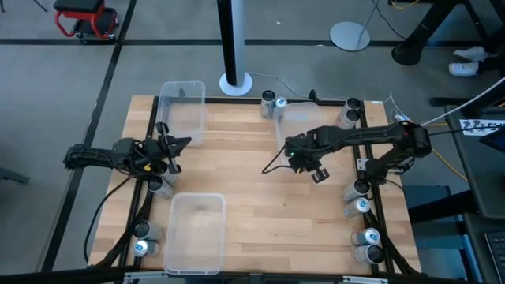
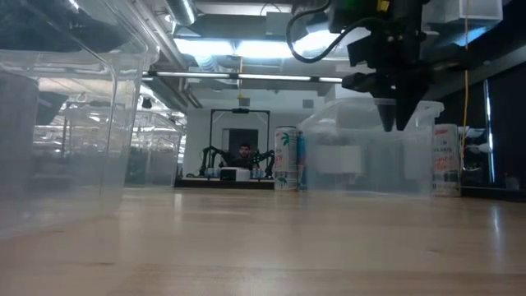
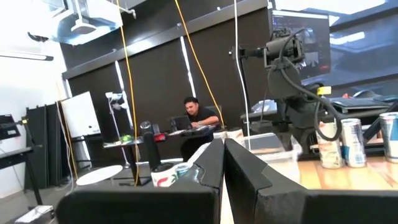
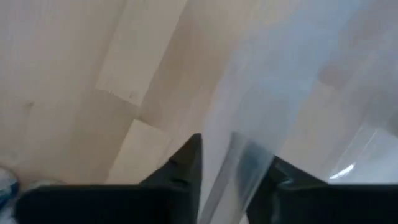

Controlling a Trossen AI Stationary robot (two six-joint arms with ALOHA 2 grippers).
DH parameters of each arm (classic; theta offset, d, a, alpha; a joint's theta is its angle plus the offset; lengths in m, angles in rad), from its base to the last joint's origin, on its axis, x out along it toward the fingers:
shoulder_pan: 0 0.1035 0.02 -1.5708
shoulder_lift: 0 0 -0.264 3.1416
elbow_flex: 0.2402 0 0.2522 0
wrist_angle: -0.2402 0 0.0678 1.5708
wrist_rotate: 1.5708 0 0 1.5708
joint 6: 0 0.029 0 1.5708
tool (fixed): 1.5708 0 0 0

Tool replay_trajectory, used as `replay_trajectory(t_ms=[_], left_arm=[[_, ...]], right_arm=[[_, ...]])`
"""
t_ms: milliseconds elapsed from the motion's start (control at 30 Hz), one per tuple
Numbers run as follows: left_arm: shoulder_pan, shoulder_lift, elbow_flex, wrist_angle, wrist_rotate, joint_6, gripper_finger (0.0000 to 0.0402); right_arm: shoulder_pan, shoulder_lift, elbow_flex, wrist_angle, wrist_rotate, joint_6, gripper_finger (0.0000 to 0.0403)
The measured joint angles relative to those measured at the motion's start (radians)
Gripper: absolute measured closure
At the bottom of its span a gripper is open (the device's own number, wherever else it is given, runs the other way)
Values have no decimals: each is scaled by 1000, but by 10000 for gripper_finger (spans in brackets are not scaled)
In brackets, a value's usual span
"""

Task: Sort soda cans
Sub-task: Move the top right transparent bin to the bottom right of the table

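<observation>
1. Soda cans stand around the edges of the wooden table [image 1: 260,189], none of them in a gripper. A pair [image 1: 273,102] is at the far edge near the middle, and another pair [image 1: 349,113] is at the far right corner.
2. Four more cans run down the right edge, from one [image 1: 360,188] beside the right arm's base to one [image 1: 371,254] at the near right corner.
3. Along the left edge, two cans stand just near of the left arm, and two [image 1: 141,239] are at the near left corner.
4. Right gripper [image 1: 304,163] hangs over the middle right of the table, pointing down at the near wall of the far-right clear bin [image 1: 282,126].
5. From the right wrist, its two dark fingers [image 4: 186,165] sit on either side of that bin's transparent wall [image 4: 239,162], drawn in to a narrow gap and closed onto the wall. It has hold of the bin, not a can.
6. From table height, the same gripper [image 2: 399,123] reaches down onto that bin [image 2: 362,156], with a tall can [image 2: 286,159] to its left and another [image 2: 444,160] to its right.
7. Left gripper [image 1: 177,146] waits at the left side, just near of the far-left clear bin [image 1: 181,110]. Its fingers [image 3: 208,165] are pressed fully together and hold nothing.
8. A third clear bin [image 1: 197,233] lies at the near edge, left of centre.
9. A person [image 3: 198,115] sits at a desk in the room behind.
</observation>
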Motion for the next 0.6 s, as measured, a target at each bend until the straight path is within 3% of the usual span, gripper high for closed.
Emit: replay_trajectory(t_ms=[133,367,600], left_arm=[[0,0,0,1,0,9,396],[0,0,0,10,0,14,396],[0,0,0,10,0,12,396]], right_arm=[[13,0,1,-9,1,-6,384],[33,0,0,-19,-3,27,361],[34,0,0,5,1,69,385]])
